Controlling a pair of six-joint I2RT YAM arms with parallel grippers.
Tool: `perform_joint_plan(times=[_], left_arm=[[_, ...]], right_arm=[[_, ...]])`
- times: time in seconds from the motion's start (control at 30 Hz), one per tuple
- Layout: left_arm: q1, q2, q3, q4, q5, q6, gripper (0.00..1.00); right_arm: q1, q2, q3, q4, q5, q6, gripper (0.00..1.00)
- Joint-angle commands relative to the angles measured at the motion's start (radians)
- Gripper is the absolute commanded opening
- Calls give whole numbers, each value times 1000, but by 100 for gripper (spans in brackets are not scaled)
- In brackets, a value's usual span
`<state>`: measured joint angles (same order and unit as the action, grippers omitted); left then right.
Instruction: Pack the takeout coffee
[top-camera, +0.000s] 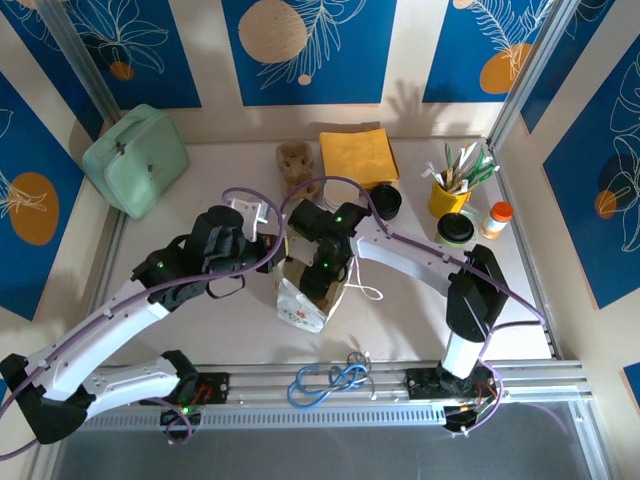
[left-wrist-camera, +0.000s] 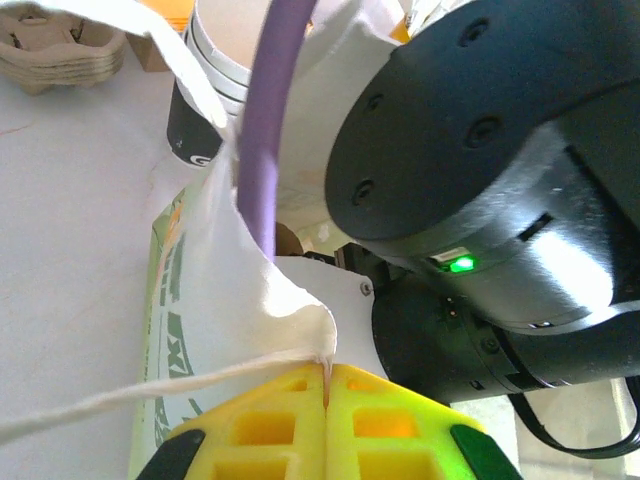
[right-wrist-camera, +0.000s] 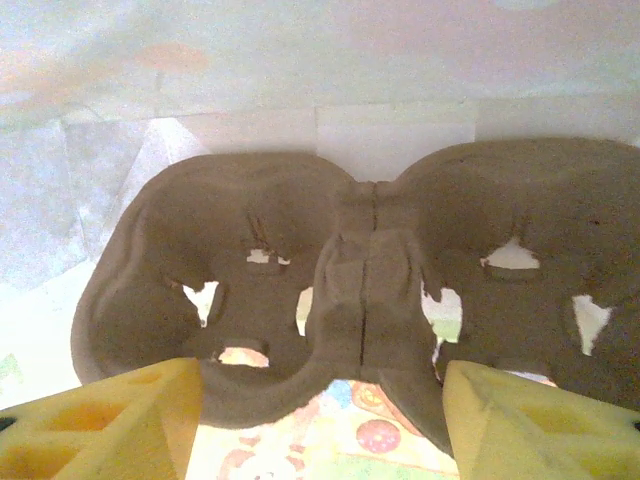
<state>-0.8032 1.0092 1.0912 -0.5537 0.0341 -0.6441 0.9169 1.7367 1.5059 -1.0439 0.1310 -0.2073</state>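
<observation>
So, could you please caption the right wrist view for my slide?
Right gripper, jaws open, over a brown pulp cup carrier in the white paper bag.

The left arm (top-camera: 110, 320) bows out to the left, then reaches right toward the middle. The left gripper (left-wrist-camera: 327, 400) has its jaws pressed shut on the bag (left-wrist-camera: 250, 300) rim. The right arm (top-camera: 420, 255) reaches left with its wrist turned down, and the right gripper (right-wrist-camera: 320, 420) holds its jaws apart.
</observation>
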Motion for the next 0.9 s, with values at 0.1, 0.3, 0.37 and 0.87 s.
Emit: perform_joint_plan(times=[0.1, 0.3, 0.37, 0.87], left_arm=[[-2, -10, -10, -39, -67, -31, 0], [-1, -20, -14, -80, -130, -59, 0], [-2, -20, -13, -99, -150, -68, 0], [-1, -5, -2, -108, -146, -78, 0]], right_arm=[[20, -63, 13, 32, -12, -20, 61], [10, -61, -13, 55, 19, -6, 56], [12, -71, -8, 56, 9, -6, 56], [52, -175, 43, 63, 39, -37, 55]])
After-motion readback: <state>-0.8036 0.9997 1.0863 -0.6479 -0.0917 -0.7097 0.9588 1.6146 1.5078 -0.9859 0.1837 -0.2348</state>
